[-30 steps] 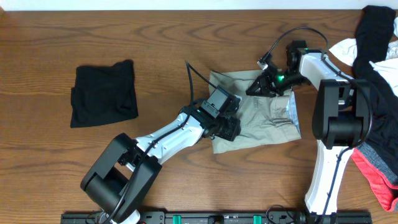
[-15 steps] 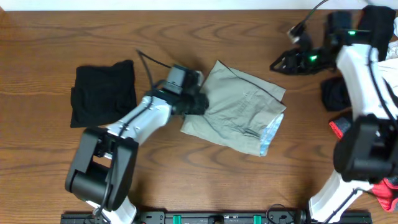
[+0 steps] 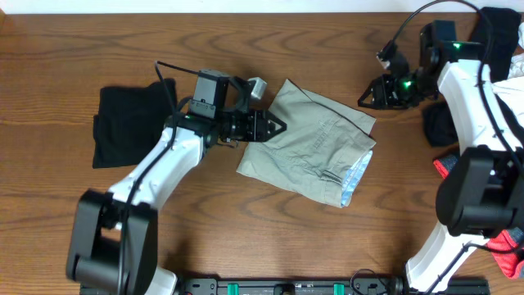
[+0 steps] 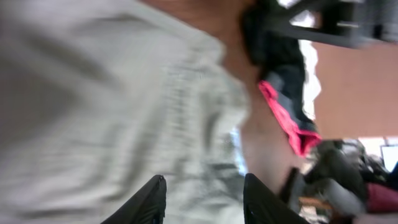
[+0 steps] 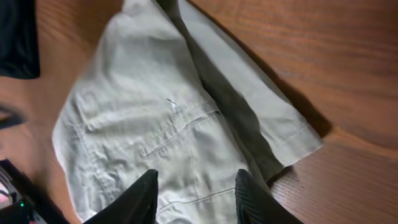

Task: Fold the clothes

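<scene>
At the centre of the table (image 3: pixel 246 238) the khaki shorts (image 3: pixel 315 152) lie folded, a folded black garment (image 3: pixel 135 123) at nine o'clock, left gripper (image 3: pixel 274 127) and right gripper (image 3: pixel 366 94) part-open and empty near them, while the jumbled pile (image 3: pixel 495 37) at three o'clock is, I judge, yet to fold.

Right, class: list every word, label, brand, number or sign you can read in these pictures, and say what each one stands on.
None: no text can be read in any view.
khaki shorts: only seams and pocket stitching, no print or lettering.
black garment: plain, no visible label.
green light on the right arm: a lamp, no characters.
Left wrist view: too blurred to show any lettering.
</scene>
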